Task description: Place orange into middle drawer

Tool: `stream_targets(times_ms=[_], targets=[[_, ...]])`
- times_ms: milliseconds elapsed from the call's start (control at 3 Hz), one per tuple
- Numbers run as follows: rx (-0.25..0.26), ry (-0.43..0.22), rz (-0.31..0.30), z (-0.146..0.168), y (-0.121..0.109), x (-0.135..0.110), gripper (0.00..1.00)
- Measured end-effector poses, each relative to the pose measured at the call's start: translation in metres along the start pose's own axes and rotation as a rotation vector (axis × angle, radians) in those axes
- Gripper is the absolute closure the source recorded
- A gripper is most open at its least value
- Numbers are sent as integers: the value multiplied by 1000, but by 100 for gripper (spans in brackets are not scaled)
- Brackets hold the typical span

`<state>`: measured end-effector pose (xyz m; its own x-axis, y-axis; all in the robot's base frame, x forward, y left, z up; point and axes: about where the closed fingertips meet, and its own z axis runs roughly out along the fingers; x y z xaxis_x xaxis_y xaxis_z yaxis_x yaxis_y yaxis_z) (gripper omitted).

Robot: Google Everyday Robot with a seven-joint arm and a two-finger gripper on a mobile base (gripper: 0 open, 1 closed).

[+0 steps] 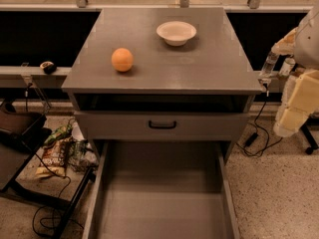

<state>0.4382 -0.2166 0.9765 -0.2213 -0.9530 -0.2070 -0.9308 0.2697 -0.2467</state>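
The orange point(122, 59) is small, round and smooth. It sits on the grey cabinet top point(209, 66), left of centre. The middle drawer point(162, 203) is a wide grey box with a flat bare floor and low side walls. It is pulled out toward me at the bottom of the view, and nothing lies in it. My gripper point(295, 108) is at the right edge of the view, beside the cabinet's right front corner. It is well to the right of the orange, higher than the top, and holds nothing.
A white bowl point(176, 32) stands on the cabinet top, behind and to the right of the orange. A grey drawer front with a black handle point(162, 125) sits closed above the open drawer. Snack bags point(57, 153), cables and a dark stand lie on the floor at the left.
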Motion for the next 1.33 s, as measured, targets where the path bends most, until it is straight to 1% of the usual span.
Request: stream_targets(times_ms=[333,667,1000,1333], targets=[[4,-7,3,1,-1,-1,0],[48,-95,40,10,-17,-14,0],[86,-278,115,28,-60,-52,0],[147,-516,195,45,-105,-107,0]])
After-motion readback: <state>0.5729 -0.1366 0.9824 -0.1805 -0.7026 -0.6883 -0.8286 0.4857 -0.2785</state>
